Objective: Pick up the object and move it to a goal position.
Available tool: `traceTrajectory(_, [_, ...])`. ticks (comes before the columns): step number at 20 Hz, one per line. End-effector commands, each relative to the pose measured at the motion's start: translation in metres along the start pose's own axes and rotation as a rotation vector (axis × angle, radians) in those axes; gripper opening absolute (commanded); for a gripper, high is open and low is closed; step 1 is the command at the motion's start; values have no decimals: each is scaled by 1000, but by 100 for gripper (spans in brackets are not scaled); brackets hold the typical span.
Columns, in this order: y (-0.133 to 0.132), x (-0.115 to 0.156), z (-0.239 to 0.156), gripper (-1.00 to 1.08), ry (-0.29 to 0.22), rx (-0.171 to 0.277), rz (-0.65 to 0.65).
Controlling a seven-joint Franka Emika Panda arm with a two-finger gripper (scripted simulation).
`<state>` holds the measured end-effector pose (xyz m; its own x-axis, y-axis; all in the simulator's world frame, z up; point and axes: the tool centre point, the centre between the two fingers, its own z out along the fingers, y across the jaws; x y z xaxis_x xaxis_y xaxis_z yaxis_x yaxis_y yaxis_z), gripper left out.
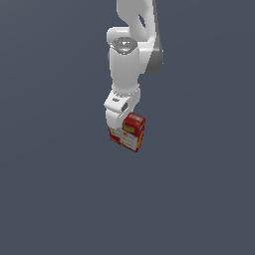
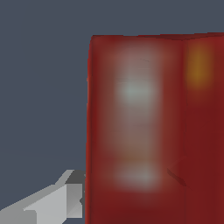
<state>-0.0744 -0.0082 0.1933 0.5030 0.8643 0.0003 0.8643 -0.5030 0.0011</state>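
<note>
There is print on the red box (image 1: 133, 132), yellow near the top and a white panel lower down, but none of it can be read (the wrist view only gives a pale blur on red). I count one box and one white arm (image 1: 130, 55). The box stands roughly upright, long axis near vertical, slightly tilted, right at the gripper (image 1: 121, 133) below the wrist. One grey finger (image 2: 65, 199) touches the box's side; the other is hidden, so I cannot tell whether the fingers are clamped on it
</note>
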Motion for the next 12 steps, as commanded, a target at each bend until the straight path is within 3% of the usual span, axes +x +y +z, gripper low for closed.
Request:
traceTrajectory(1, [0,0,-1,-100,0,0,0])
traceTrajectory(12, [8,9,-42,-100,0,0,0])
